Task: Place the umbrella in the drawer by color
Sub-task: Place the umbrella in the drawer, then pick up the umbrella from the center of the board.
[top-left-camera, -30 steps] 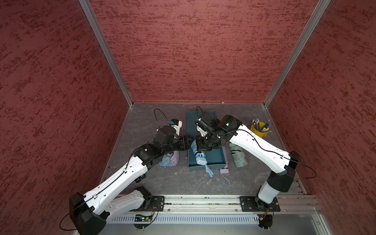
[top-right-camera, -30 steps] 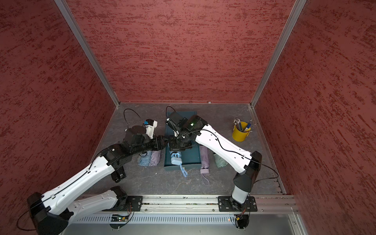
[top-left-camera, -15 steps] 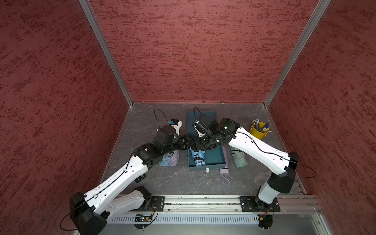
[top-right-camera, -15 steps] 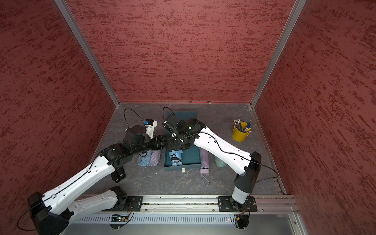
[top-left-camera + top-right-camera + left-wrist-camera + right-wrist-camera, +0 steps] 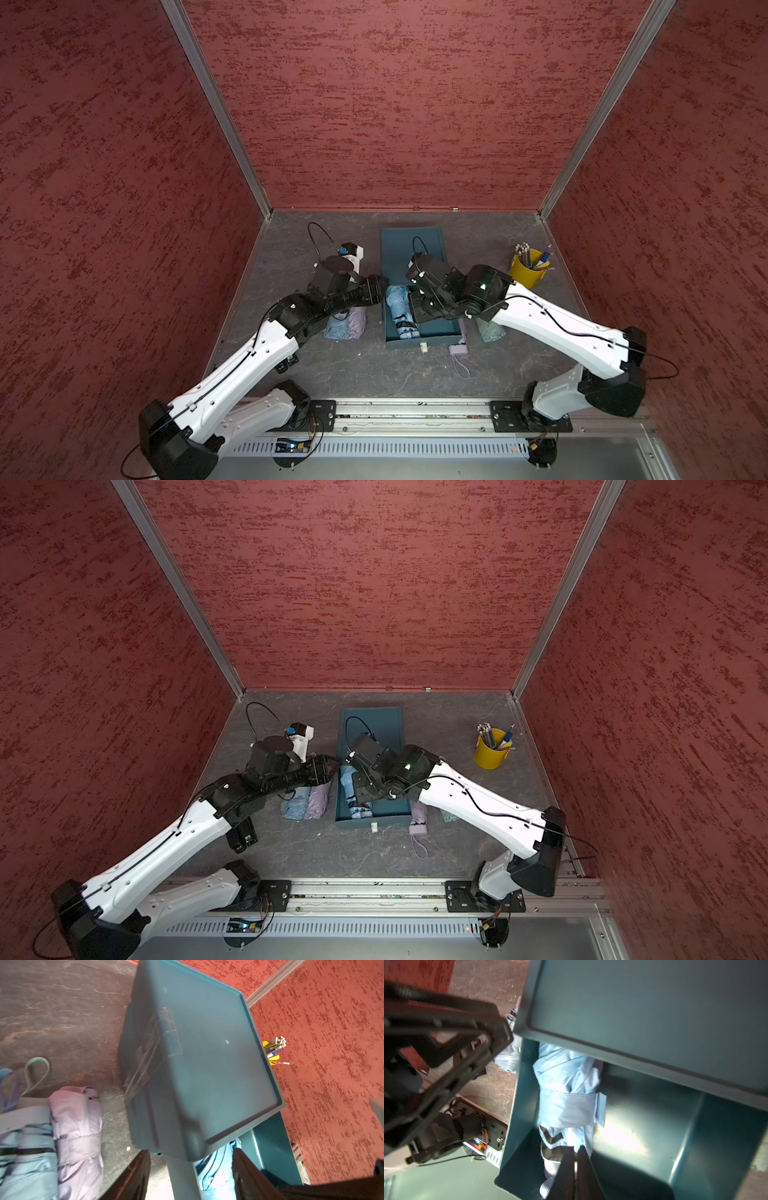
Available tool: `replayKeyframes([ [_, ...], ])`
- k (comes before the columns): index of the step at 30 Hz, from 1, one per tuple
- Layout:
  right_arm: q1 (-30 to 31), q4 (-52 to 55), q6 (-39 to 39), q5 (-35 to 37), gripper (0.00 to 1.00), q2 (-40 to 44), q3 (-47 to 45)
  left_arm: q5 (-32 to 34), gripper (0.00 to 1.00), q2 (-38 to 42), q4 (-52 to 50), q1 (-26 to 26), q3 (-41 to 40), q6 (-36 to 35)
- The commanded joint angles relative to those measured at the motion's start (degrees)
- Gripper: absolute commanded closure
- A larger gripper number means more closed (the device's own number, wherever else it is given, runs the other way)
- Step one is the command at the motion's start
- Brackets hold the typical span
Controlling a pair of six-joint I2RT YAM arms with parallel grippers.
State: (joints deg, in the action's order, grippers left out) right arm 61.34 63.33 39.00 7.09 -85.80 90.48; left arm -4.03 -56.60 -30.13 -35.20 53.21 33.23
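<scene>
The light blue folded umbrella [image 5: 397, 305] lies lengthwise inside the pulled-out teal drawer [image 5: 419, 341], against the drawer's wall on the robot's left. Its strap is wrapped round its middle, as the right wrist view [image 5: 566, 1093] shows. The far end of the umbrella reaches under the flat-topped teal cabinet [image 5: 411, 249] that the drawer slides out of.

The right gripper [image 5: 576, 1148] hangs over the drawer just above the umbrella's near end. Its fingers are pressed together with nothing between them. The left gripper [image 5: 191, 1155] sits at the drawer's left wall beside the cabinet corner. Its fingers are spread, one outside the wall and one over the umbrella, and they grasp nothing.

On the grey stone-patterned table [image 5: 374, 374], a pale blue umbrella [image 5: 337, 327] and a lilac umbrella [image 5: 358, 322] lie side by side, touching, left of the drawer. Right of the drawer lie a second lilac umbrella [image 5: 460, 348] with a wrist loop and a grey-green umbrella [image 5: 491, 332]. A yellow cup [image 5: 527, 274] of pencils stands well apart, near the right wall.
</scene>
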Motion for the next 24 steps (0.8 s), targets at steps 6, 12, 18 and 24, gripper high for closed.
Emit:
replayKeyframes([
  [6,6.7,-12.0,1.4,10.1,0.84,9.9,-7.3,1.2,0.33,2.6,-8.2,11.0,-1.2,2.7],
  [12,8.0,-16.5,2.8,11.9,0.6,17.3,-15.8,2.2,0.28,5.2,-13.2,14.3,-2.5,0.4],
  [18,8.0,-19.9,3.2,9.6,0.52,21.6,-20.5,0.9,0.25,5.3,-15.7,14.4,-6.7,0.9],
  [24,8.2,-19.8,2.6,7.7,0.51,20.3,-19.7,5.5,0.23,5.0,-17.2,14.4,-10.6,4.1],
])
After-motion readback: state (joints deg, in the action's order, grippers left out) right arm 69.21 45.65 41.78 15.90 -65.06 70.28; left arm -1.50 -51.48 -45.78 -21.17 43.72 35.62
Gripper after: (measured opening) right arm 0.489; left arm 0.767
